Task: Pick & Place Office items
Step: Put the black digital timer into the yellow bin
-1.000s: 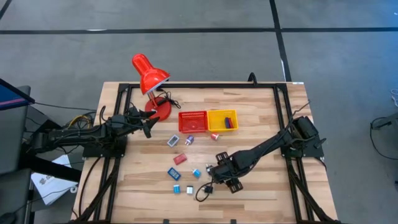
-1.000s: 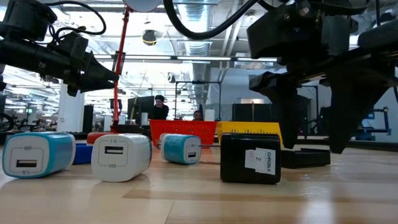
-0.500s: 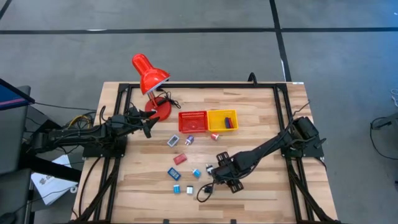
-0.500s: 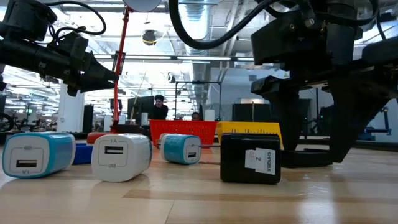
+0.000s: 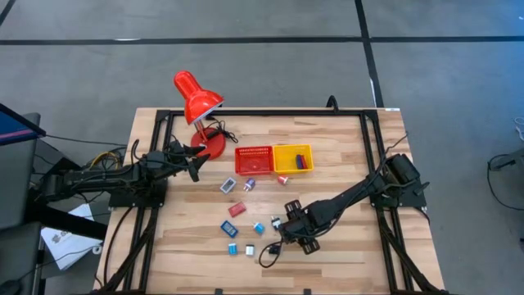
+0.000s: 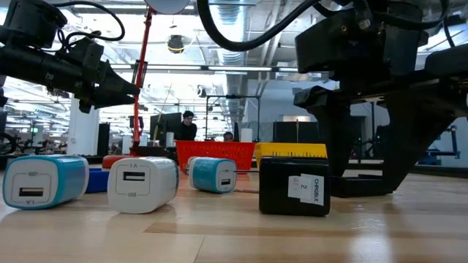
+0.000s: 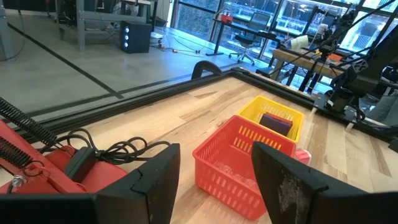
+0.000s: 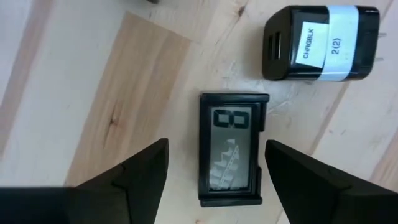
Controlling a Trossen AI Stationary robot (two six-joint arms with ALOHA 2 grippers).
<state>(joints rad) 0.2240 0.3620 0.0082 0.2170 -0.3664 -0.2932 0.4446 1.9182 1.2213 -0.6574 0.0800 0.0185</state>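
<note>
The flat black rectangular piece (image 8: 233, 148) lies on the table (image 5: 344, 156) near the front, just beside a black charger block (image 8: 320, 43) bearing a white label. My right gripper (image 8: 216, 168) hangs directly over the flat piece, fingers open on either side of it, holding nothing. My left gripper (image 7: 214, 180) waits open and empty near the red lamp base (image 7: 37, 168), facing the red basket (image 7: 239, 165) and yellow basket (image 7: 277, 118).
</note>
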